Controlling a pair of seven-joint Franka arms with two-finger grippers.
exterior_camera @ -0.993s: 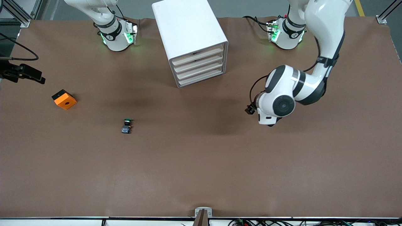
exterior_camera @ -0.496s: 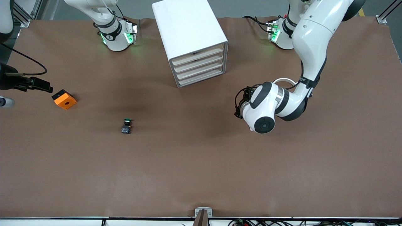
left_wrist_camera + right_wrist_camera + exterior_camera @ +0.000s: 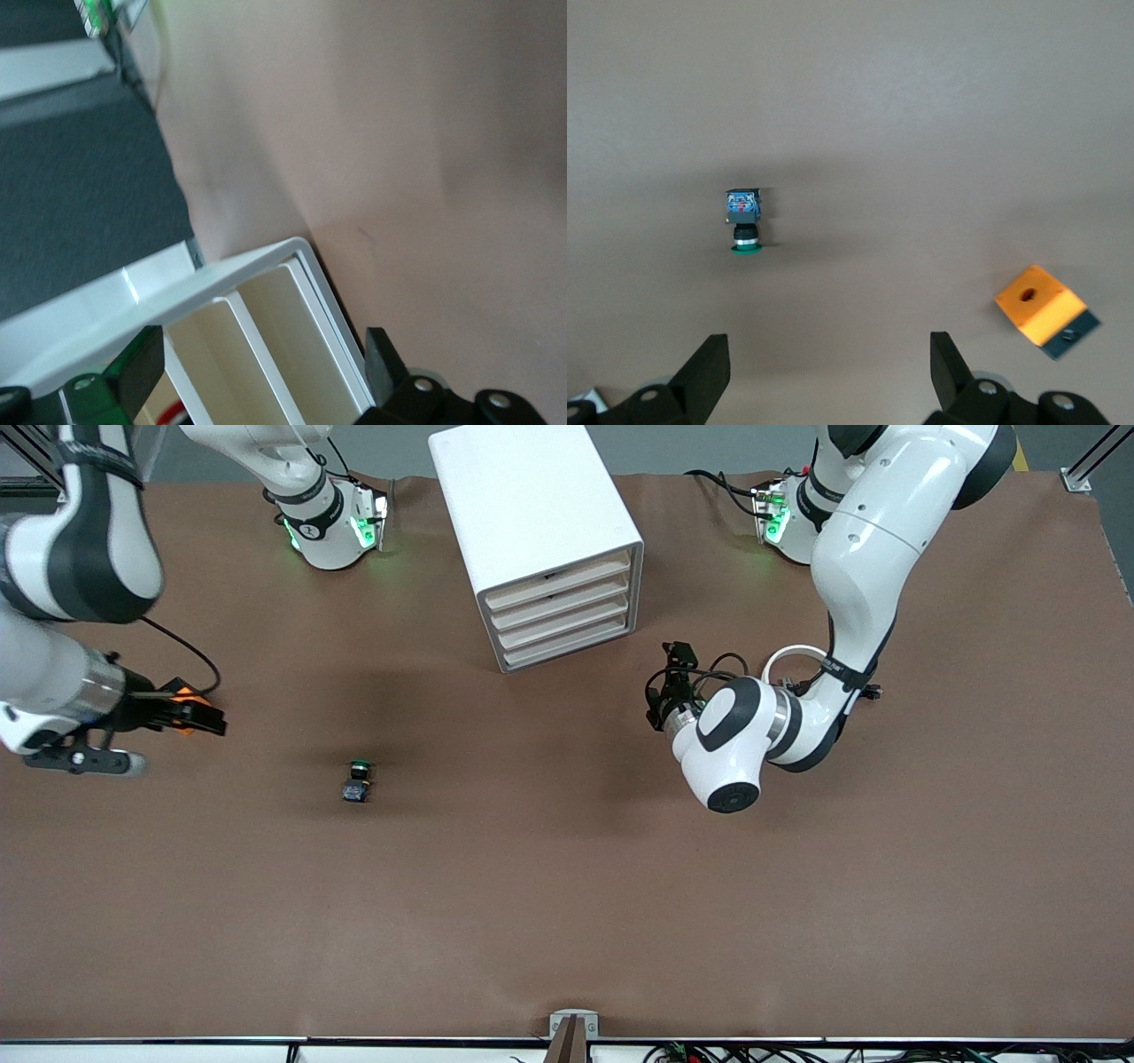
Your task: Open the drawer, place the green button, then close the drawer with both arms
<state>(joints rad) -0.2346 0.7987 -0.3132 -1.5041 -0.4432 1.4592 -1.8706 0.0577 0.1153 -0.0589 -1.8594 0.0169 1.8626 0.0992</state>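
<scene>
The button, green cap on a dark body, lies on its side on the brown table, nearer the front camera than the white cabinet. The cabinet's drawers are all shut. My left gripper hovers open in front of the drawers; in the left wrist view the drawers show past the empty left gripper. My right gripper hangs open over the orange block, short of the button. The right wrist view shows the button ahead of the open right gripper.
An orange square block with a hole sits toward the right arm's end of the table, mostly covered by the right gripper; it shows whole as the orange block in the right wrist view. Both arm bases stand beside the cabinet.
The right arm has swung in from the table's end until its gripper is over the orange block. The left arm has lowered and turned its gripper toward the cabinet's drawers.
</scene>
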